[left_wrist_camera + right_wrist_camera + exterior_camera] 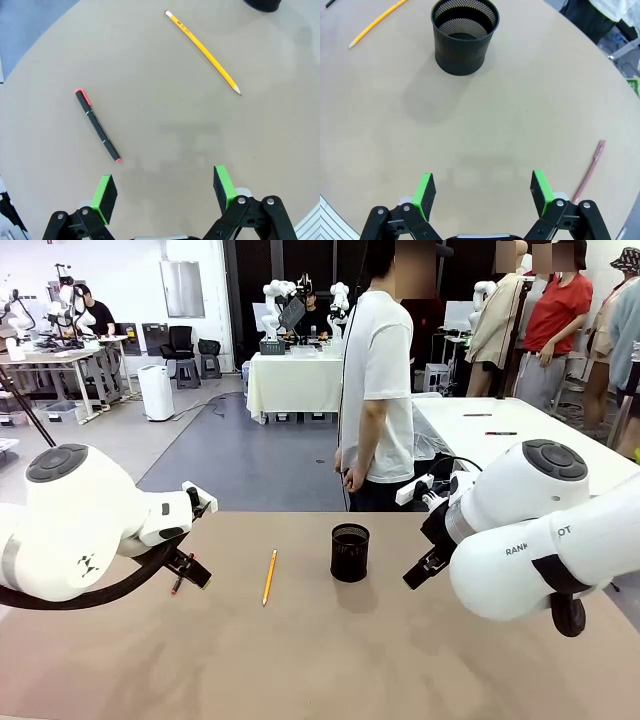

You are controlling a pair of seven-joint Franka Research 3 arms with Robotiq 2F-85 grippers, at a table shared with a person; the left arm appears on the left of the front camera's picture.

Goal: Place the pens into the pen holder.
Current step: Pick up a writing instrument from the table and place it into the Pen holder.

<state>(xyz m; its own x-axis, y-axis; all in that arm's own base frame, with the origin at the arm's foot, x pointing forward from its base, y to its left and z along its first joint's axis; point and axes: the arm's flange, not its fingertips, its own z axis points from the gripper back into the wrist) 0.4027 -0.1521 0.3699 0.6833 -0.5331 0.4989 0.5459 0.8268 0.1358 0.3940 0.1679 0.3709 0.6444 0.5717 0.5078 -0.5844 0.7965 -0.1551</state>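
A yellow pencil (269, 577) lies on the tan table, left of the black mesh pen holder (350, 552), which stands upright and looks empty. In the left wrist view, a black pen with pink ends (97, 125) lies flat just beyond my left gripper (165, 192), which is open and empty above the table. The pencil (202, 51) lies farther off. My right gripper (485, 192) is also open and empty, hovering short of the pen holder (465, 35). A dark maroon pen (588, 172) lies beside its right finger. In the front view, the left gripper (190, 572) hangs at the table's left and the right gripper (425, 565) at its right.
A person (375, 390) in a white shirt stands at the table's far edge (300, 514), behind the pen holder. The tan surface (320, 660) between the two arms holds the pencil and the pen holder. A white table (520, 435) with pens on it stands behind on the right.
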